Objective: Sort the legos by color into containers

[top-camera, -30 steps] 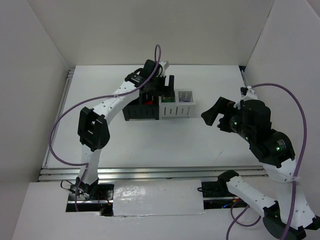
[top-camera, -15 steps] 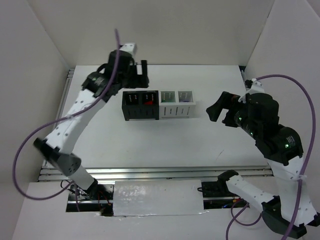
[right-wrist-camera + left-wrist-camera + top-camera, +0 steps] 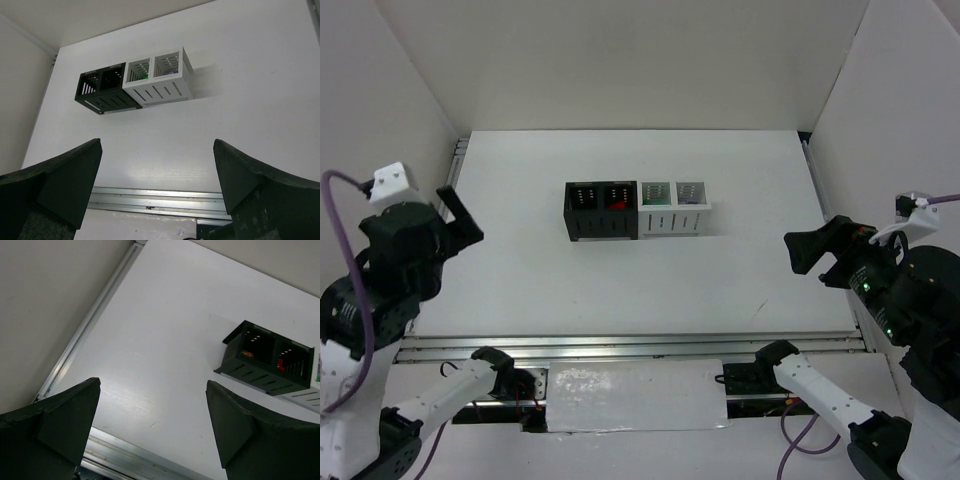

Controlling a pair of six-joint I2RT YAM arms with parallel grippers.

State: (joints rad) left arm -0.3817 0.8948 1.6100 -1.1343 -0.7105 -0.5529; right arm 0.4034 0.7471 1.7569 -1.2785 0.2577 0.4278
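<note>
The containers [image 3: 602, 230] stand in a row at the table's middle back: two black bins on the left, two white on the right. A red lego [image 3: 617, 203] lies in the second black bin, a green one [image 3: 657, 198] and a light purple one [image 3: 691, 198] in the white bins. In the left wrist view an orange lego [image 3: 247, 354] shows in the first black bin. My left gripper [image 3: 460, 215] is open and empty, raised at the far left. My right gripper [image 3: 810, 250] is open and empty, raised at the far right.
A metal rail [image 3: 620, 345] runs along the table's near edge and another [image 3: 440, 235] along its left edge. White walls close in the back and both sides. The bins also show in the right wrist view [image 3: 165, 92].
My left arm has swung away from above the black bins to the far left. My right arm has drawn back toward the right edge. Both stay open.
</note>
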